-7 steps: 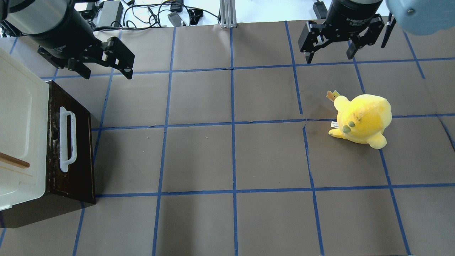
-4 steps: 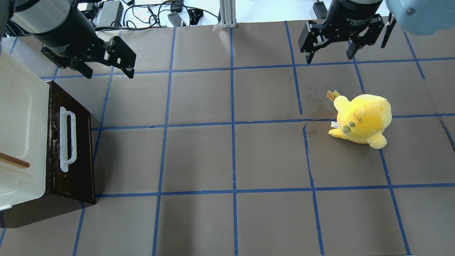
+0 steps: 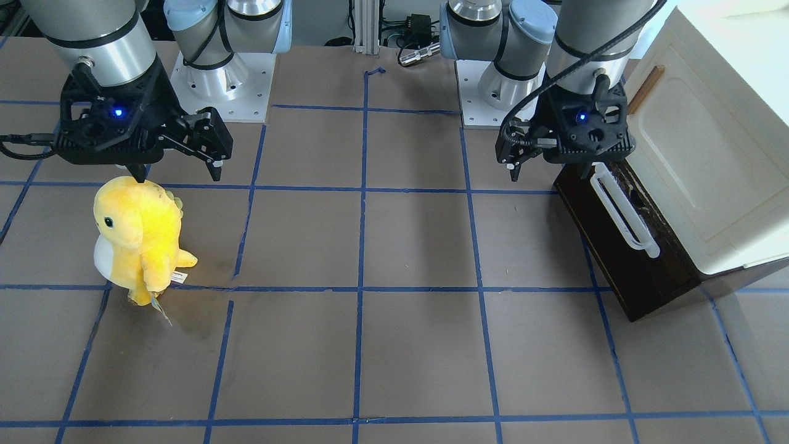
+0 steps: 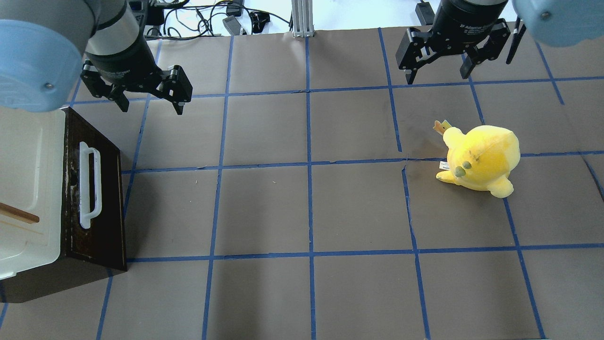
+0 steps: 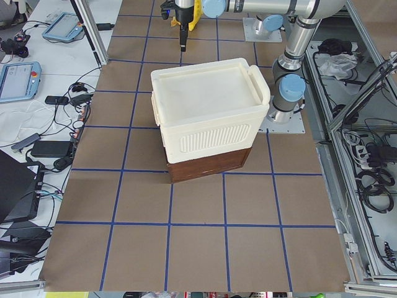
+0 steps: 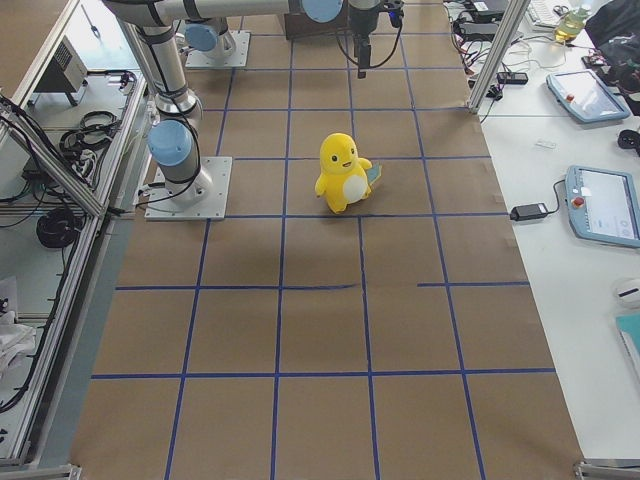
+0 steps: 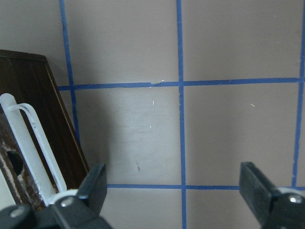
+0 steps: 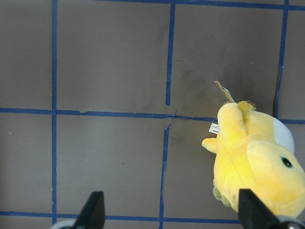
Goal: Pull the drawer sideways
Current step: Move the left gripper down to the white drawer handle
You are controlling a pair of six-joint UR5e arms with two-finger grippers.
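The drawer [image 4: 101, 212] has a dark brown front and a long white bar handle [image 4: 89, 184]. It sits shut under a cream cabinet at the table's left in the overhead view, and also shows in the front view [image 3: 616, 259] and the left wrist view [image 7: 52, 124]. My left gripper [image 4: 152, 107] is open and empty. It hovers over the table just past the upper end of the drawer front, apart from the handle [image 7: 28, 143]. My right gripper [image 4: 437, 78] is open and empty, above a yellow plush toy.
The cream cabinet [image 4: 23, 165] with a small brown handle [image 4: 19, 215] stands on top of the drawer. The yellow plush toy [image 4: 481, 158] stands at the right on the brown, blue-taped table [image 4: 306, 212]. Cables lie beyond the table's top edge.
My left arm has swung in and turned, carrying its open gripper right and a little down toward the drawer's upper corner. The right arm, drawer and plush have not moved.
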